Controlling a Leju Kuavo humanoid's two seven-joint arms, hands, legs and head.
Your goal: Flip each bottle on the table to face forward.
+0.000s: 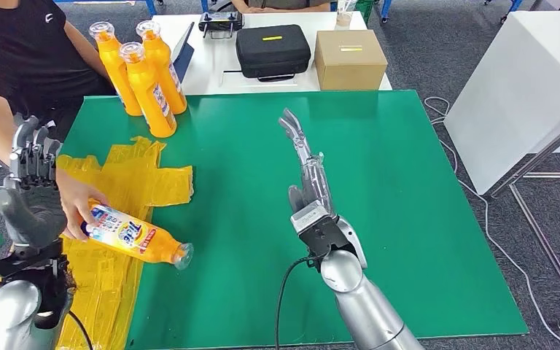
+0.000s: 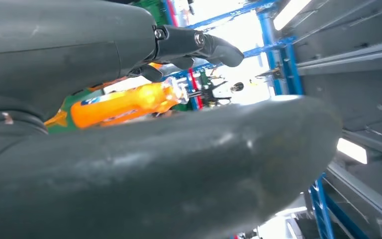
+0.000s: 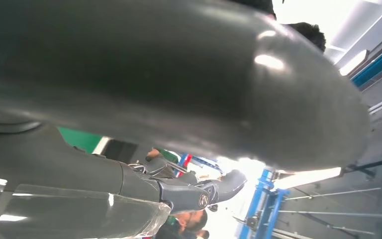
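An orange bottle lies on its side at the front left of the green table, label up and cap pointing right. A person's hand holds its base. My left hand is raised just left of that bottle, fingers up and apart, holding nothing. The left wrist view shows the upright bottles beyond my left hand. Three orange bottles stand upright at the back left. My right hand hovers over mid-table, fingers stretched forward, empty. The right wrist view shows my right hand close up.
Crumpled yellow plastic film covers the table's left side under the lying bottle. Behind the green table, a white table carries a black case and a cardboard box. A white cabinet stands to the right. The person sits at the back left.
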